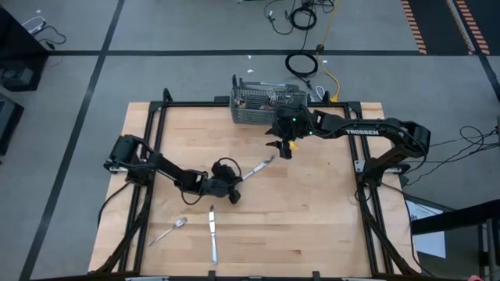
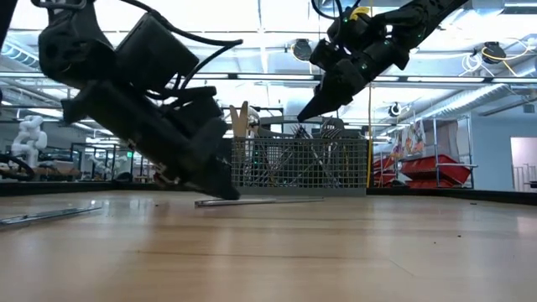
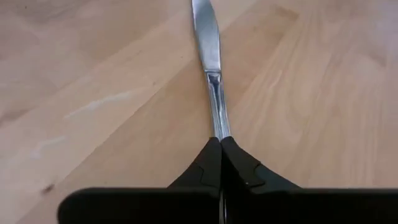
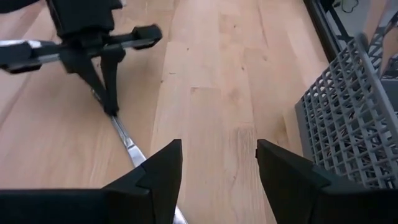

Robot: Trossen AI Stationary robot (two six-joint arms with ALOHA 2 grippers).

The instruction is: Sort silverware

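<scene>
A silver table knife lies on the wooden table near its middle, blade toward the far right. My left gripper is shut on its handle end and slants down at the table; the low view shows this gripper at the knife's left end. My right gripper hangs open above the table, over the knife's blade end and just in front of the grey mesh basket. Nothing is between its fingers. My left gripper pinches the knife's handle between its two fingertips, partway along the handle. The fingers slant down from the table's left and near side and run along the knife. The knife lies flat on the table, blade pointing away from the gripper.
The basket stands at the table's far edge with silverware upright in it. Another knife and a fork or spoon lie near the front left. Bare wood spreads across the right and near parts of the table.
</scene>
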